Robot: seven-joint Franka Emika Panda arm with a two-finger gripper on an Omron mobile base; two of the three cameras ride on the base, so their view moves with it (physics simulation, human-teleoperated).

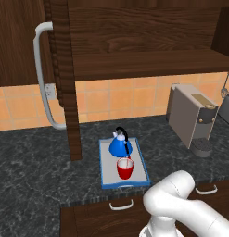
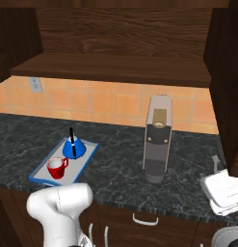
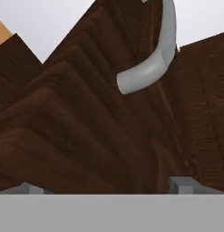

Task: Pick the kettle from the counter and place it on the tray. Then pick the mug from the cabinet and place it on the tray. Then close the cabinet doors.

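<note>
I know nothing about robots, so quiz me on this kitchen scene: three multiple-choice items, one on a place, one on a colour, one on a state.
1. Where is the mug?
A. on the tray
B. on the cabinet shelf
C. beside the coffee machine

2. What colour is the kettle?
A. red
B. blue
C. grey

3. How is the left cabinet door?
A. shut
B. open
C. removed

Answers:
1. A, it stands inside the blue rim.
2. B, its dome is bright blue.
3. B, it sticks out edge-on over the counter.

Open cabinet door (image 1: 65,78) jutting over counter (image 1: 32,157) left of tray (image 1: 139,159), coffee machine (image 1: 190,115) right, bare stone between.
</note>
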